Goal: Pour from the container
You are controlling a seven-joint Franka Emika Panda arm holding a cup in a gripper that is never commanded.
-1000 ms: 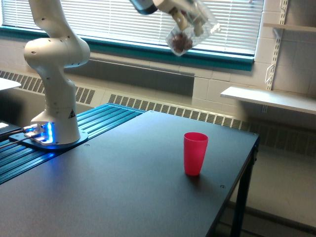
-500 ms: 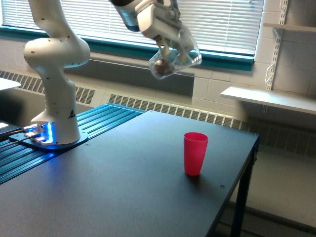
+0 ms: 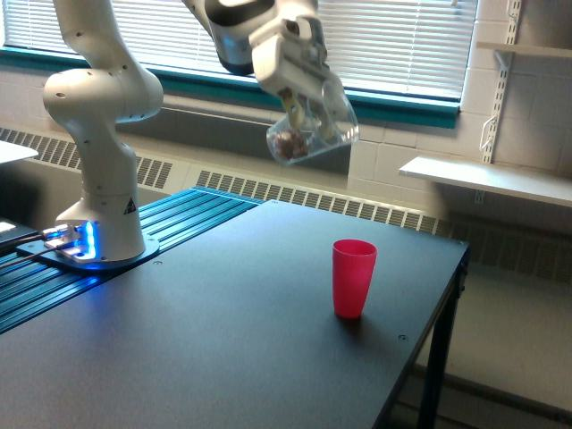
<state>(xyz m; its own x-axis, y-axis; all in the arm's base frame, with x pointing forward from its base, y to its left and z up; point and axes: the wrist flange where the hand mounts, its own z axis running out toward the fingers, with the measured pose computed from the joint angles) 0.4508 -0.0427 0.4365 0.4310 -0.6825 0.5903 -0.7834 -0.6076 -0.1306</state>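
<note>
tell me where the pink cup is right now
In the exterior view the pink cup stands upright on the black table, toward the view's right near the table's far right edge, below and to the right of the clear container held aloft.

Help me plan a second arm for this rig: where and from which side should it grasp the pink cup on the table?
Probably grip the pink cup around its side wall, near or just above mid-height, coming in level from the side. It stands upright, mouth up, and widens slightly toward the rim, so a side pinch keeps it vertical. The black table around it is bare, and the gripper with its clear container hangs well above.
</note>
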